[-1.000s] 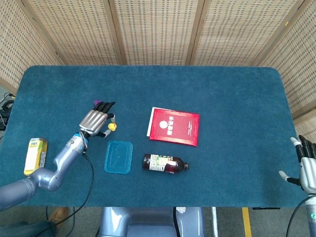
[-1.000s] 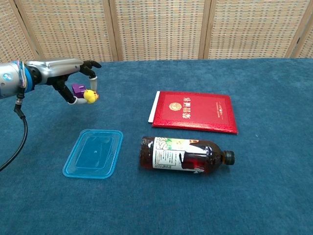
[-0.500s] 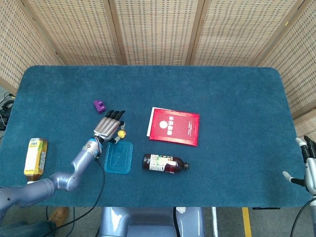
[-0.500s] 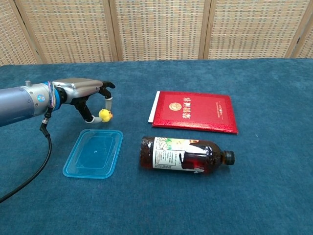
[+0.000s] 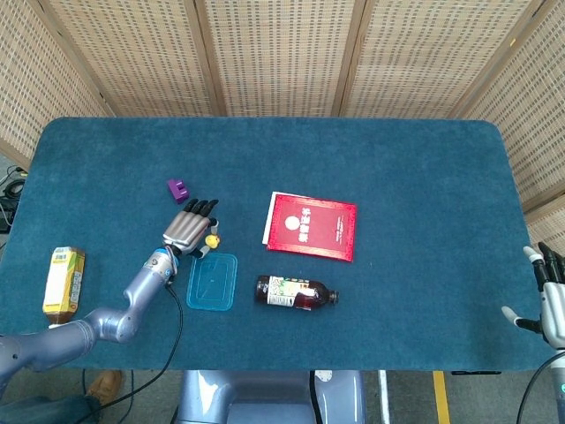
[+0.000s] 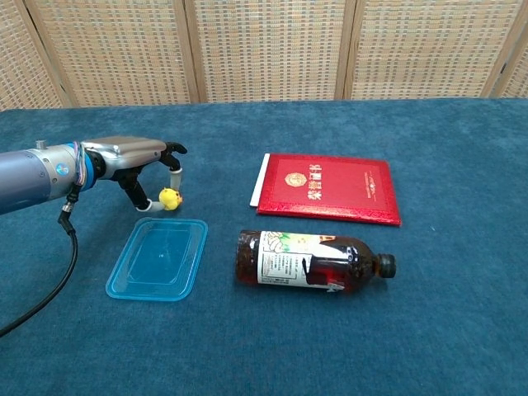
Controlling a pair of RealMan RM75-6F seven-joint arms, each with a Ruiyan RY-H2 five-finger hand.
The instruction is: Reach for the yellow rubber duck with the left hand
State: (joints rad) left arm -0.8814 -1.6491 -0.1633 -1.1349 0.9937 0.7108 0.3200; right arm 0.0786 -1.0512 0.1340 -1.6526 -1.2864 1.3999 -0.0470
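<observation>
Yellow rubber duck (image 6: 170, 198) sits pinched between the left hand's (image 6: 136, 162) fingertips just beyond the blue plastic lid (image 6: 158, 257); maintain light, even pressure so the small rounded toy cannot slip free.

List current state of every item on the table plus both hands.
Yellow rubber duck: pinched by left hand fingers.
Right hand: open, idle.
Blue plastic lid: flat.
Dark-drink bottle: lying, capped.
Red booklet: closed.
Juice carton: lying.
Purple block: free.
</observation>
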